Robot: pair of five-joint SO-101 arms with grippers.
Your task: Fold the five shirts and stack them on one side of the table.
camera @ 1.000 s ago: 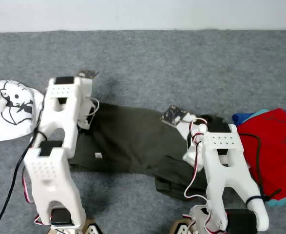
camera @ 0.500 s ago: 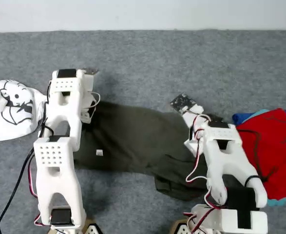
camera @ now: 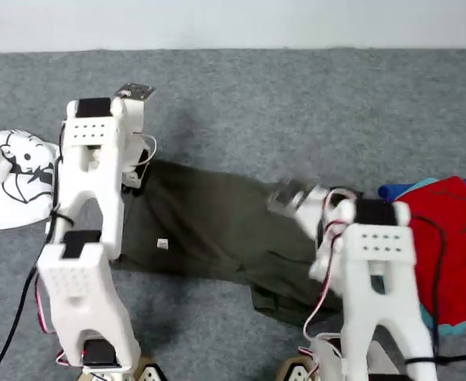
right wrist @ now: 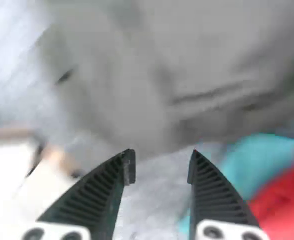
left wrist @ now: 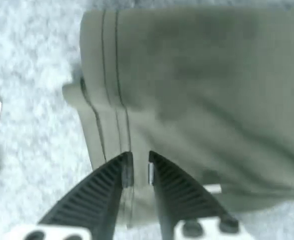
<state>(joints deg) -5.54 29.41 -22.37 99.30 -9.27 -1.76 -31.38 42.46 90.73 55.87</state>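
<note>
Far left, a white shirt (camera: 14, 178) with a cartoon print sits bunched at the edge of the grey table (camera: 296, 103). It's more of a lump than a fold, and part of it is cut off by the frame, so I'd guess it's parked there waiting its turn.

Next over, the left gripper (left wrist: 136, 167) is just above the left end of the green shirt (camera: 217, 230). Its jaws are almost pressed together and look to be empty above the stitched hem. Being there makes sense if the plan is to pull that end over for a fold. In the high view the arm covers the jaws, so the wrist view is all I've got for that.

The green shirt lies spread across the middle of the table, with a little white tag (camera: 163, 244) showing and a crumpled bit along its near edge.

The right gripper (right wrist: 159, 167) hovers at the shirt's right end, jaws partly open with nothing between them. It's probably lining up for the other corner. That view is smeared, so I can't tell how close it is to the cloth.

Far right, a red shirt (camera: 447, 238) lies on top of a blue shirt (camera: 399, 192). Most of the blue one is hidden, and the right arm blocks part of the pile, so I can't say how neat it is.
</note>
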